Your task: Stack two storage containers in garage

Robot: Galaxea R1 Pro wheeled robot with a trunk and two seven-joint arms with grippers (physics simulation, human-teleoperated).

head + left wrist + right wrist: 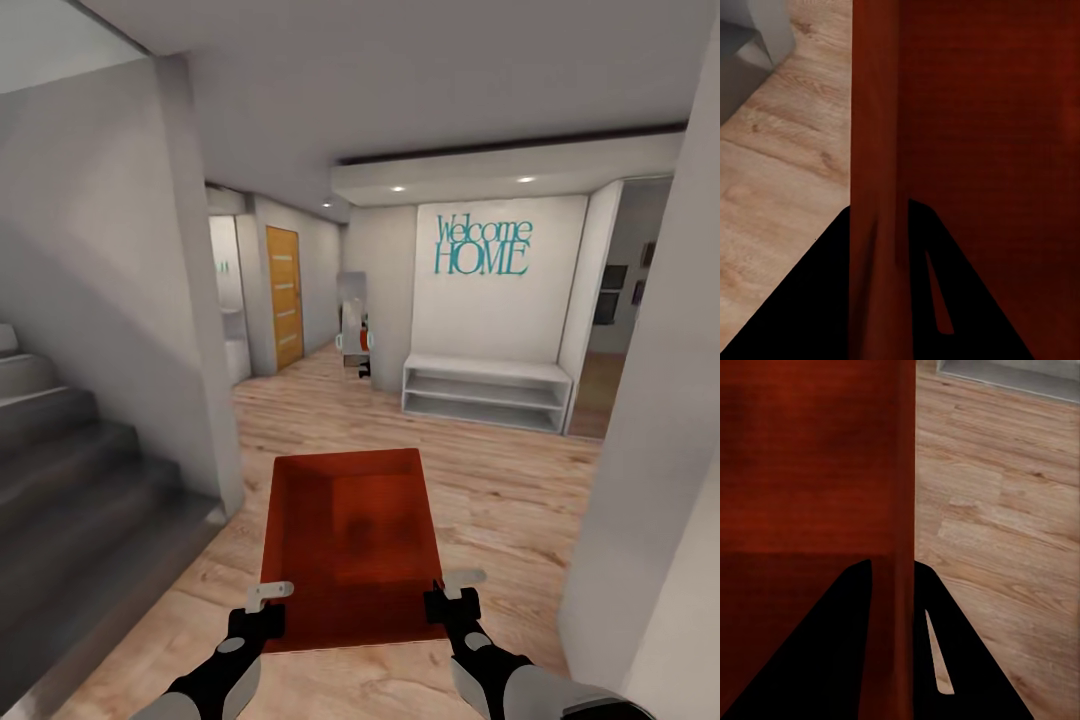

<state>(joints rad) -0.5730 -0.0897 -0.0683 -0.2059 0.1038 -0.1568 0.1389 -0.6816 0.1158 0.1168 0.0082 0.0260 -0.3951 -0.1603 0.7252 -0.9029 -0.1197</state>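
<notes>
One orange-red storage container [352, 545] hangs in front of me above the light wood plank floor, its open top facing up. My left gripper [268, 606] is shut on its left wall near the close corner. My right gripper [450, 596] is shut on the right wall opposite. In the left wrist view the container's wall [877, 187] runs between the dark fingers [817, 300]. The right wrist view has the opposite wall [896, 510] pinched between its fingers [960, 660].
Grey stairs [70, 470] and a grey wall [130, 300] stand at my left, a white pillar [650, 480] close at my right. Ahead is a white bench shelf [487, 392] under a "Welcome HOME" sign [483, 245]. An orange-wood door [284, 296] is down the corridor at the left.
</notes>
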